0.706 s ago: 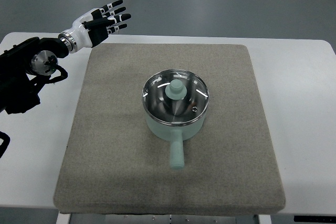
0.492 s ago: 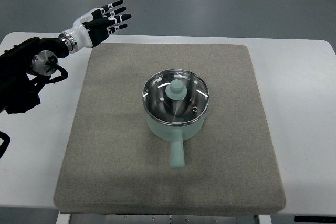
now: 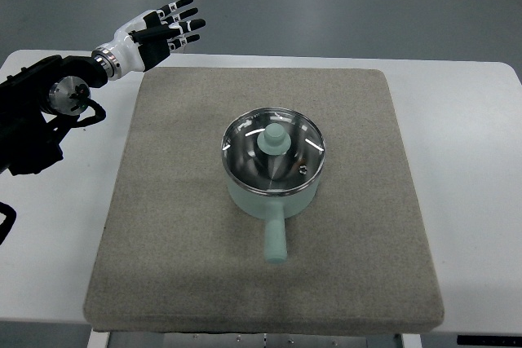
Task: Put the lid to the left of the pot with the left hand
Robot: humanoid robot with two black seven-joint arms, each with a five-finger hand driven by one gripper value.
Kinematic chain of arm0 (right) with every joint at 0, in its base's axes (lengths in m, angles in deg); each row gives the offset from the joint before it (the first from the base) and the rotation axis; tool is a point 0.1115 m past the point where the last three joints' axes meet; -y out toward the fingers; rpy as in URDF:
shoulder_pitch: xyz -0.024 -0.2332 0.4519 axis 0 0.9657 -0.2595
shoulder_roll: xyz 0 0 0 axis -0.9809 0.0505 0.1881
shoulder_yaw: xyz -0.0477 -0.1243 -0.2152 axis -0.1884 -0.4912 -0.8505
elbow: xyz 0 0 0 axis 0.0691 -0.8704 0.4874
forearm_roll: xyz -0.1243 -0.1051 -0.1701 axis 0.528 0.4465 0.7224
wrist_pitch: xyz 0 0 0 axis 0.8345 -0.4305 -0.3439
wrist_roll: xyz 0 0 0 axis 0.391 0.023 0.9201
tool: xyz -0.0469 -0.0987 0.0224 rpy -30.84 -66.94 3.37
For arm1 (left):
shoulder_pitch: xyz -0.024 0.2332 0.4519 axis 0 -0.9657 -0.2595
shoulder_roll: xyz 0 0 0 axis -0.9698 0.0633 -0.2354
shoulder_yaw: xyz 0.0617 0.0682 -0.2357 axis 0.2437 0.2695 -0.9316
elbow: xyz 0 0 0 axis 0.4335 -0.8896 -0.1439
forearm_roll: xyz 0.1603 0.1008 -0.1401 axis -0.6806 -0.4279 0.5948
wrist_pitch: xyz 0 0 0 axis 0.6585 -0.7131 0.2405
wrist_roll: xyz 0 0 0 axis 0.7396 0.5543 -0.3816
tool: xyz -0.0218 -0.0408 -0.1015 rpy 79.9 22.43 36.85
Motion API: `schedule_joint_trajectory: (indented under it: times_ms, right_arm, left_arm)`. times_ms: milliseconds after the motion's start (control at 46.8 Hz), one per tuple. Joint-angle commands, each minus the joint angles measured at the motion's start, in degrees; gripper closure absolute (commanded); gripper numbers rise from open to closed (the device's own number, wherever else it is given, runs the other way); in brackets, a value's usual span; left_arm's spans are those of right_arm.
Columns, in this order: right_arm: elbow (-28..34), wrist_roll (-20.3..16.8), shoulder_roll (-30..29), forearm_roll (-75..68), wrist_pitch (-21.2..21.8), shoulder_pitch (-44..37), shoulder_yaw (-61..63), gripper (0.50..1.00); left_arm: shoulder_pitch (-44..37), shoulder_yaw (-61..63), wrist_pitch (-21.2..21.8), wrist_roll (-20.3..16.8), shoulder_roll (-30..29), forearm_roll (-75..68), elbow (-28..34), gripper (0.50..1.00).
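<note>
Reaching in from the far left corner, the left hand [image 3: 159,28] hangs over the table's [image 3: 57,226] back edge with its fingers [image 3: 183,26] spread and straight, holding nothing. It is well apart from the work. The right hand is out of sight.

The step in hand looks to be the approach to the lid [image 3: 273,151], which sits closed on the pot [image 3: 273,189] near the middle of the mat [image 3: 188,250]. To do it well, I would bring the hand over the pot from the left and above, come down straight onto the knob [image 3: 273,141], and close the fingers round it, not on the glass or the steel rim. Lift straight up until the rim clears the pot, so the pot is not dragged; its handle [image 3: 275,238] points toward the robot and gives no brace. Then carry the lid left and set it flat on the bare mat beside the pot.

Through the glass lid the pot's inside shows only steel and reflections; I cannot tell whether anything lies in it.
</note>
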Motion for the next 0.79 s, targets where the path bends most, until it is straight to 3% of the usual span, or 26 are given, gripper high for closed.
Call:
schedule_joint_trajectory:
  times_ms: [0, 235, 770]
  right_arm:
    - [-0.04, 0.0, 0.0, 0.0, 0.0, 0.0, 0.0, 0.579]
    - [-0.04, 0.0, 0.0, 0.0, 0.0, 0.0, 0.0, 0.579]
    - [-0.04, 0.0, 0.0, 0.0, 0.0, 0.0, 0.0, 0.579]
  left_arm:
    - [0.76, 0.05, 0.0, -1.08, -0.45, -4.41, 0.0, 0.501]
    - [2.78, 0.05, 0.0, -3.63, -1.07, -18.92, -0.27, 0.501]
    - [4.63, 0.14, 0.0, -4.34, -10.82, -45.46, -18.36, 0.501]
